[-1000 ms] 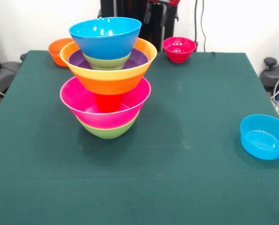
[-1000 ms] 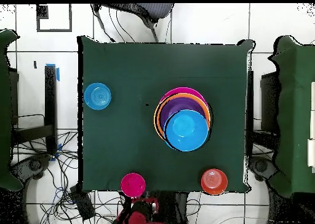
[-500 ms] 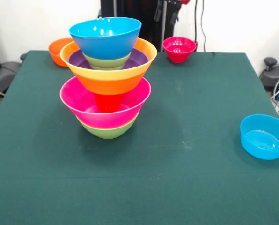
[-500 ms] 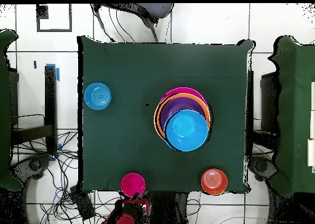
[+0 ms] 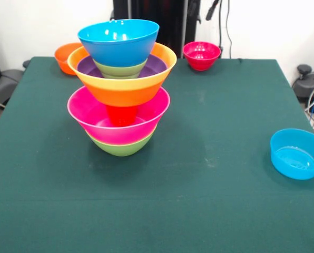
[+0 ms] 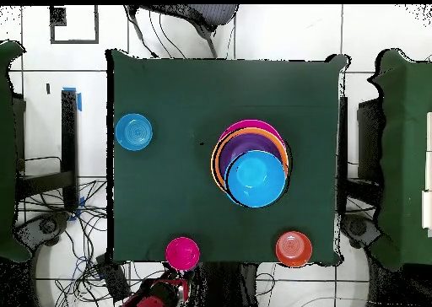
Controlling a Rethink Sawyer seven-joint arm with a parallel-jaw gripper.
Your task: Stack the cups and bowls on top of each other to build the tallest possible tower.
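Pincer: dark fingers seen at the top edge of the front view, a little right of centre; in the overhead view only a red part of the arm (image 6: 156, 293) is shown off the table at 6 o'clock, and whether the pincer is released or clenched cannot be told.

Tower (image 5: 120, 87): set left of the table's centre in the front view. From the bottom: a green bowl (image 5: 121, 147), a pink bowl (image 5: 115, 126) nested in it, a red cup (image 5: 120, 114) placed upside down inside the pink bowl, a wide orange bowl (image 5: 126, 88) resting on the cup. The cup is judged to serve as a spacer, so that height is gained instead of lost to nesting. Within the orange bowl a purple bowl (image 5: 156, 65), a second green bowl (image 5: 120, 69) and a large blue bowl (image 5: 119, 42) on top are carried. The blue bowl is seated off-centre, toward 12 o'clock.

Loose bowls: a small orange bowl (image 5: 63, 55) at 11 o'clock, partly hidden behind the tower; a small red-pink bowl (image 5: 201, 55) at 1 o'clock; a small blue bowl (image 5: 296, 154) at 4 o'clock near the table (image 5: 209, 200) edge. These are judged left unstacked, as the next stock for the tower.
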